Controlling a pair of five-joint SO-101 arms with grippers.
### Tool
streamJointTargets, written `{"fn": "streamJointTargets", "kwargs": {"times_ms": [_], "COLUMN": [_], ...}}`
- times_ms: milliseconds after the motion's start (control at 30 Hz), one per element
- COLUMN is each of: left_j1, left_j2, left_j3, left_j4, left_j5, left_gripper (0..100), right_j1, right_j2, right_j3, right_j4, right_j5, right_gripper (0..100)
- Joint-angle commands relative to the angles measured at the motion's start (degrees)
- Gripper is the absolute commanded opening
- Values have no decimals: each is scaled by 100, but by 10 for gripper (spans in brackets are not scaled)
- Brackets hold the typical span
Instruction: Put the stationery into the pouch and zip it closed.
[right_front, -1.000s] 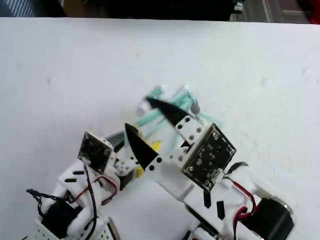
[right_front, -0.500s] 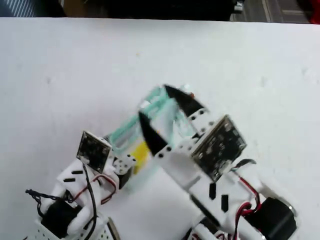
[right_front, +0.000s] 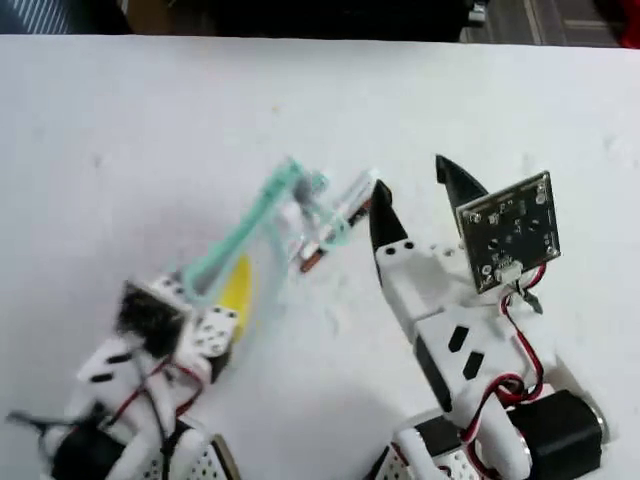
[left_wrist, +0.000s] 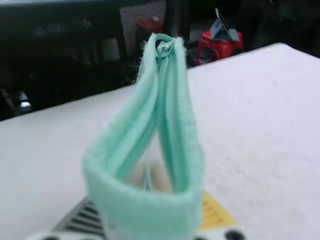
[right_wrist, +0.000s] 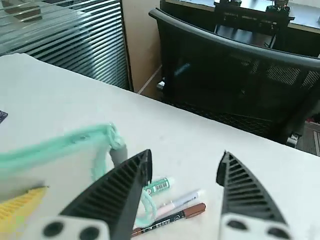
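Note:
My left gripper (right_front: 203, 292) is shut on one end of a clear pouch (right_front: 245, 230) with mint green trim, holding it tilted up off the table. In the left wrist view the pouch's green rim (left_wrist: 165, 125) gapes open, with my gripper's yellow finger (left_wrist: 215, 214) low outside it. A few pens (right_front: 340, 208) lie on the table at the pouch's far end. The right wrist view shows a brown pen (right_wrist: 172, 219), a white pen (right_wrist: 181, 199) and a green-labelled one (right_wrist: 159, 186). My right gripper (right_front: 410, 178) stands open just right of the pens, holding nothing.
The white table (right_front: 120, 120) stretches wide to the left and back. Its far edge meets a dark room with a black mesh chair (right_wrist: 240, 70) behind it.
My right gripper has drawn back to the right, off the pouch, and stays open. The left arm has pulled toward the lower left, lifting and stretching the pouch; pens now lie exposed at its far end.

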Motion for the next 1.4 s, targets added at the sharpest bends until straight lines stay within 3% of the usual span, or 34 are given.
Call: {"fn": "streamJointTargets", "kwargs": {"times_ms": [0, 133, 333, 467, 933, 1067, 1367], "left_j1": [-963, -1508, -1525, -1516, -778, -470, 48], "left_j2": [-268, -224, -224, -224, -224, -224, -224], "left_j3": [-862, -738, 185, 703, 941, 985, 993], "left_j4": [220, 105, -677, -1178, -1363, -1336, -1327], "left_j5": [-70, -62, -53, -53, -53, -79, -70], "left_gripper": [23, 23, 23, 23, 23, 23, 23], "right_j1": [57, 75, 743, 1086, 1226, 1235, 1235], "right_j2": [699, 2193, 4171, 5297, 9209, 9754, 10237], "right_j3": [-26, -105, -897, -1477, -3754, -4202, -4563], "right_j4": [75, 127, 119, 110, -110, -110, -136], "right_j5": [-53, -132, -1653, -2110, -2453, -2453, -2453], "right_gripper": [197, 197, 200, 200, 159, 105, 136]}}
